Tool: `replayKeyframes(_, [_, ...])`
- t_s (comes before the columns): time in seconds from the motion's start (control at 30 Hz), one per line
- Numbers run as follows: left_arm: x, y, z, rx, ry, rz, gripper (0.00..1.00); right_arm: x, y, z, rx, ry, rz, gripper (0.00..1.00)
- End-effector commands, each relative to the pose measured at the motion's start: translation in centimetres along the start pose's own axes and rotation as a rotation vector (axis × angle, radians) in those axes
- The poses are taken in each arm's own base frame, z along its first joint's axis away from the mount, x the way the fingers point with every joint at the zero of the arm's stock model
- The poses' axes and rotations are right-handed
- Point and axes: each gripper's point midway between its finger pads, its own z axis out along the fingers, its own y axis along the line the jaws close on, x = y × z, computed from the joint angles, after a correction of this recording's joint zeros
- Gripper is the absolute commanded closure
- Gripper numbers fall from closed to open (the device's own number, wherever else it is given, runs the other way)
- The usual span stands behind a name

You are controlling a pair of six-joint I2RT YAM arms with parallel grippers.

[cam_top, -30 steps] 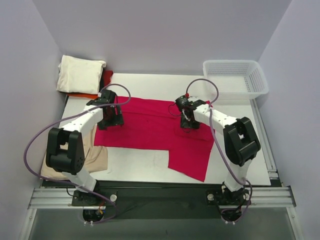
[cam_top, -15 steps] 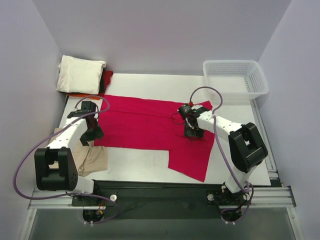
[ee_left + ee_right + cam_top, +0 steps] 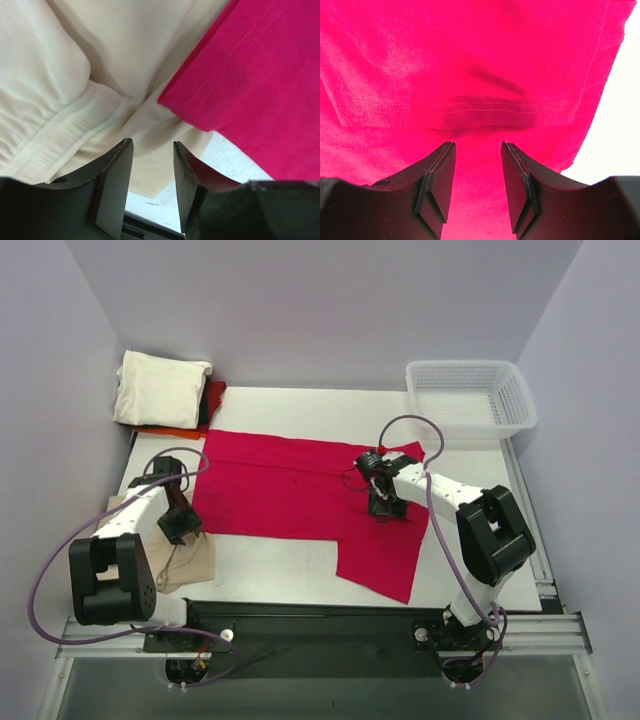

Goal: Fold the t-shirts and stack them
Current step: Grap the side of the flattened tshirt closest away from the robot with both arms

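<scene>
The crimson t-shirt (image 3: 300, 490) lies spread on the worktop (image 3: 280, 562), with the left end effector (image 3: 181, 526) at its 8 o'clock corner and the right end effector (image 3: 386, 506) both parted, empty; closing left could snag the tan t-shirt (image 3: 195, 562).

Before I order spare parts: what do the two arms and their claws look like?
The left arm and right arm are white links with bulky black joints; a purplish cable loops along each. The left claw and right claw have two black wedge-shaped fingers.
</scene>
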Motion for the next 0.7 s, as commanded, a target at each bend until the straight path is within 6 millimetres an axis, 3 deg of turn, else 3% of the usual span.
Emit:
replayKeyframes(0.0, [-1.7,-1.6,0.0,0.077,-0.048,-0.036,0.51,0.2,-0.7,-1.0,0.012,-0.001,-0.005,0.58])
replayKeyframes(0.17, [-2.3,-1.7,-0.2,0.093,-0.065,-0.049,0.52,-0.1,-0.5,-1.0,0.013,-0.004,-0.01,0.58])
replayKeyframes(0.67, [-4.1,-2.3,1.5,0.112,-0.062,-0.063,0.52,-1.0,0.4,-1.0,0.004,0.009,-0.039,0.58])
